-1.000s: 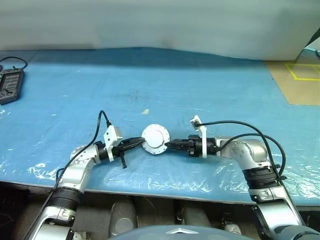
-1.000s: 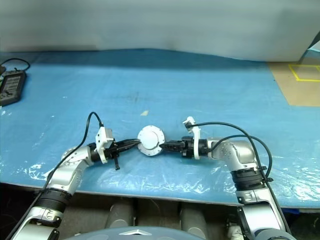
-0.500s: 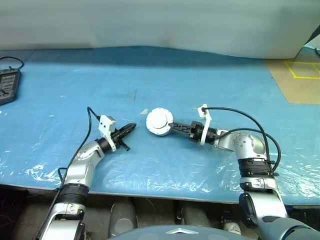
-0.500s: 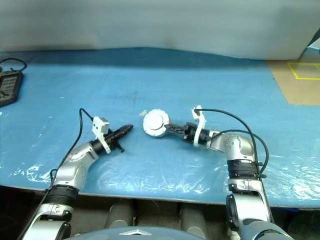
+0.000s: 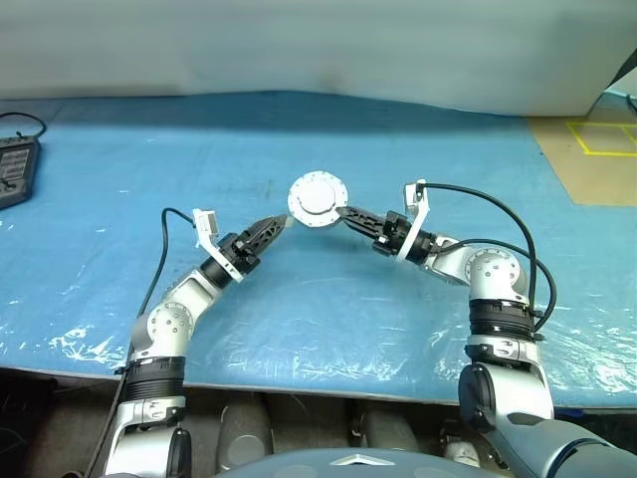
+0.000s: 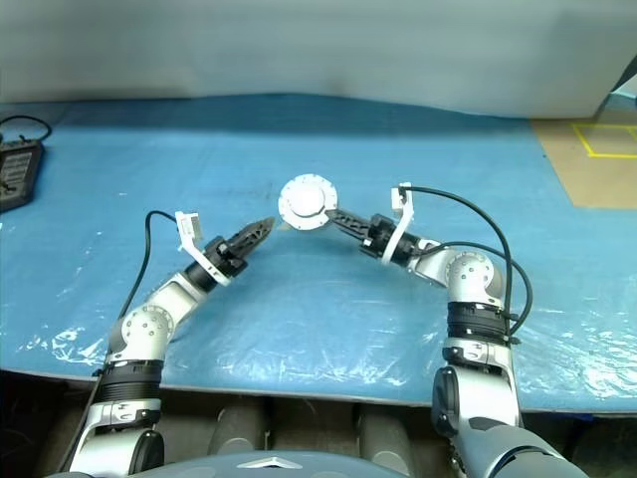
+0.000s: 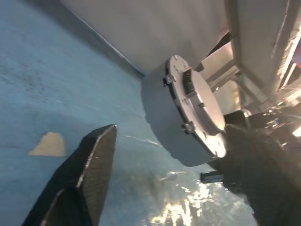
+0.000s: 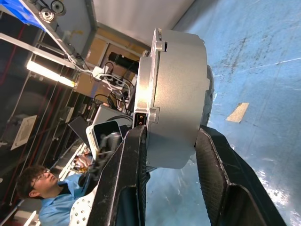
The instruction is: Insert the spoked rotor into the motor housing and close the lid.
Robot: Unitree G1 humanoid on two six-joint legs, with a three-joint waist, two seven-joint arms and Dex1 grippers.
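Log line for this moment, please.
right gripper: shut on closed housing, lifted off table | left gripper: open, beside housing, not touching | lid: on

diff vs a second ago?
Left gripper moved closer to the closed motor housing, fingers open. Right gripper lifted the housing off the blue table, away from the robot. Right grip, lid and the grey device unchanged.

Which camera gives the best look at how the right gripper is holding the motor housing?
The right wrist view: both fingers clamp the motor housing across its side. Eye views show it small and raised; the left wrist view shows its lidded face.
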